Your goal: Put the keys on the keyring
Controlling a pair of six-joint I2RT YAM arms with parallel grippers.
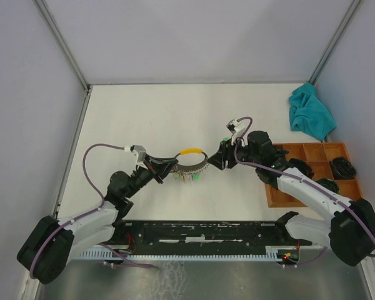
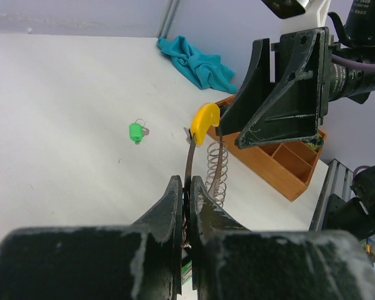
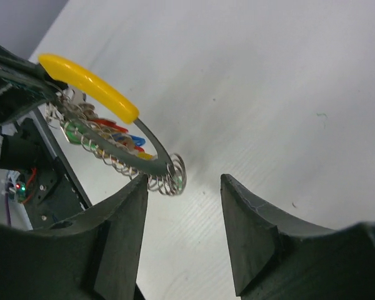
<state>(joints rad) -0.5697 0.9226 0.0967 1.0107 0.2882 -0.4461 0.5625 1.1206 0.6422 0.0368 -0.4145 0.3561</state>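
Currently pinching the keyring (image 1: 191, 164) tight in the left gripper (image 2: 187, 187) at the middle of the table (image 1: 144, 112), with the right gripper (image 3: 184, 187) spread wide and empty just beside the ring, and a green key (image 2: 136, 132) lying loose nearby.

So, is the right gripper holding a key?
No, the right gripper is open and grips nothing; the ring is just beside it.

A flat white table (image 1: 144, 112) is closed in by pale grey walls (image 1: 25, 94); thin silver metal posts (image 1: 62, 44) are seen at the corners.
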